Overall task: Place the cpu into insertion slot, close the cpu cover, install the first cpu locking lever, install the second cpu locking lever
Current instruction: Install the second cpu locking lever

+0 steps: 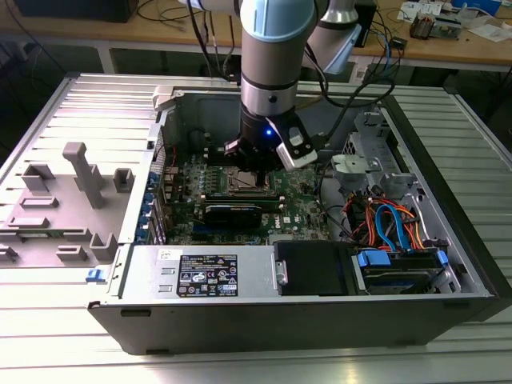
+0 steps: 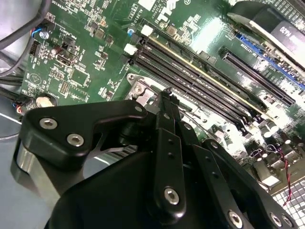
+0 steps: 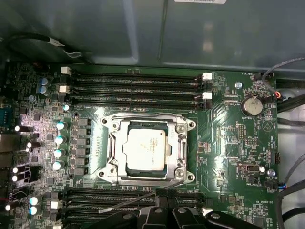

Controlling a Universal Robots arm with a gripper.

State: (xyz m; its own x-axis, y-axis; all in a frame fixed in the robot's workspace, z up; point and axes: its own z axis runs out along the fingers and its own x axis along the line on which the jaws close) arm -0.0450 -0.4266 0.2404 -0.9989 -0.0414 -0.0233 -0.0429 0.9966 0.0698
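Note:
In the first wrist view the grey cpu (image 3: 145, 148) lies in the insertion slot (image 3: 108, 172), and the silver cpu cover (image 3: 181, 149) rests flat around it. A thin metal locking lever (image 3: 138, 198) slants away from the socket's edge toward my gripper (image 3: 167, 210). The black fingers (image 2: 167, 124) look pressed together with nothing between them. Their tip sits just beside the socket's corner (image 2: 138, 89). In the exterior view the gripper (image 1: 254, 166) hangs low inside the computer case, right over the insertion slot (image 1: 240, 188).
Long black memory slots (image 3: 138, 86) run along both sides of the socket. A black card (image 1: 232, 212) and coloured cables (image 1: 392, 220) lie inside the open case (image 1: 448, 192). A grey plastic fixture (image 1: 80, 172) stands on the table at the exterior view's left.

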